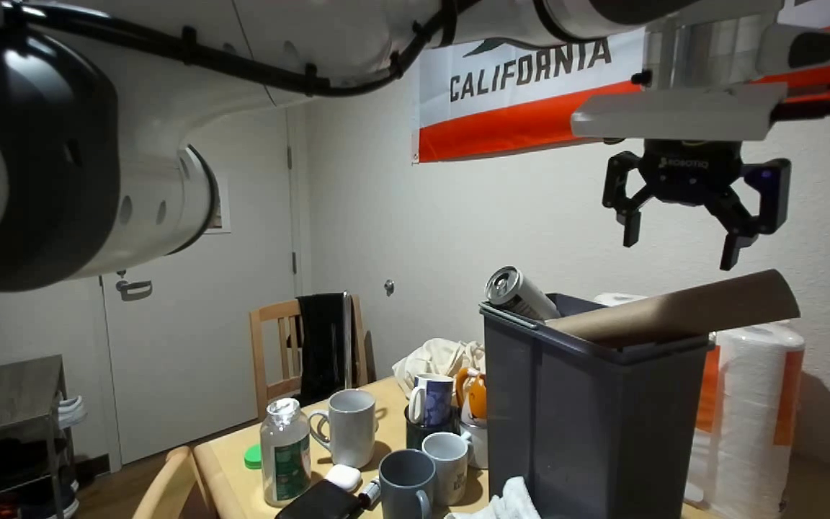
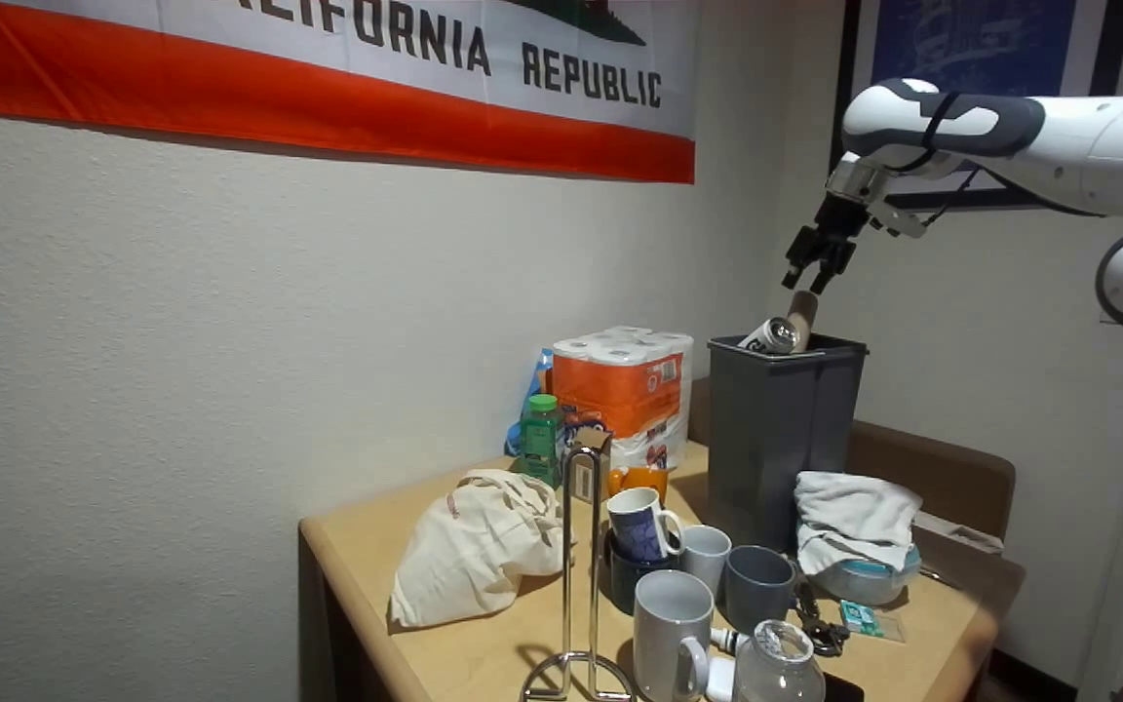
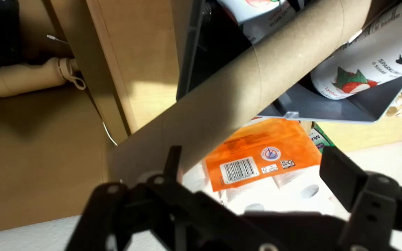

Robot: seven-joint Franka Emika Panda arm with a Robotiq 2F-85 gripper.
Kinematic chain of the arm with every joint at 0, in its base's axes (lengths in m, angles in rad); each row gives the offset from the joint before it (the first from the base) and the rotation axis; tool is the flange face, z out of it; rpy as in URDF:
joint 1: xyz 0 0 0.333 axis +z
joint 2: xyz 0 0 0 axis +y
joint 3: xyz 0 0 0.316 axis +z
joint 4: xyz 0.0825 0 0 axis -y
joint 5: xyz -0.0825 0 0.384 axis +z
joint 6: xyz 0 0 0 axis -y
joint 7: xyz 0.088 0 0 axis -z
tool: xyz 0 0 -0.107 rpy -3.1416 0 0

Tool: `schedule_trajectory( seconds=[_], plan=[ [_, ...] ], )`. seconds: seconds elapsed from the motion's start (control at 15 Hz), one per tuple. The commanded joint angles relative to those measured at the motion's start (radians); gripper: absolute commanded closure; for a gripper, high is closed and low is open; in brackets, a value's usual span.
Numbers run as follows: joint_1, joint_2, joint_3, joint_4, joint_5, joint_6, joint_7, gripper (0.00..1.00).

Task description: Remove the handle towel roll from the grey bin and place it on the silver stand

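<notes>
The handle towel roll (image 1: 681, 310), a bare brown cardboard tube, leans out of the grey bin (image 1: 595, 425). It shows end-on above the bin (image 2: 781, 448) in an exterior view (image 2: 802, 317). In the wrist view the tube (image 3: 250, 80) crosses diagonally over the bin wall (image 3: 326, 108). My gripper (image 1: 680, 244) is open and empty above the tube's raised end; it also shows in an exterior view (image 2: 803, 283). In the wrist view (image 3: 253, 164) one finger overlaps the tube's outer end. The silver stand (image 2: 566, 565) is a bare upright wire stand on the table.
A can (image 1: 519, 292) pokes out of the bin beside the tube. A pack of paper rolls (image 2: 620, 390) stands behind the bin. Several mugs (image 2: 674, 624), a glass jar (image 2: 778, 663) and a cloth bag (image 2: 484, 556) stand around the stand.
</notes>
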Motion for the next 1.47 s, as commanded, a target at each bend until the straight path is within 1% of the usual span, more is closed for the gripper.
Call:
schedule_trajectory(
  seconds=[0.0, 0.33, 0.53, 0.6, 0.93, 1.0, 1.4],
  plan=[
    [-0.015, 0.015, 0.002, 0.069, 0.006, 0.003, 0.015, 0.0],
    [-0.023, 0.048, -0.001, 0.086, 0.0, 0.079, 0.0, 0.0],
    [-0.025, 0.077, -0.001, 0.088, -0.001, 0.146, -0.005, 0.0],
    [-0.035, 0.138, 0.019, 0.184, -0.019, 0.125, 0.009, 0.0],
    [-0.04, 0.21, 0.031, 0.271, -0.042, 0.136, 0.014, 0.0],
    [-0.034, 0.148, 0.006, 0.157, -0.016, 0.182, -0.002, 0.0],
    [-0.035, 0.128, 0.008, 0.136, -0.015, 0.131, 0.006, 0.0]
  ],
)
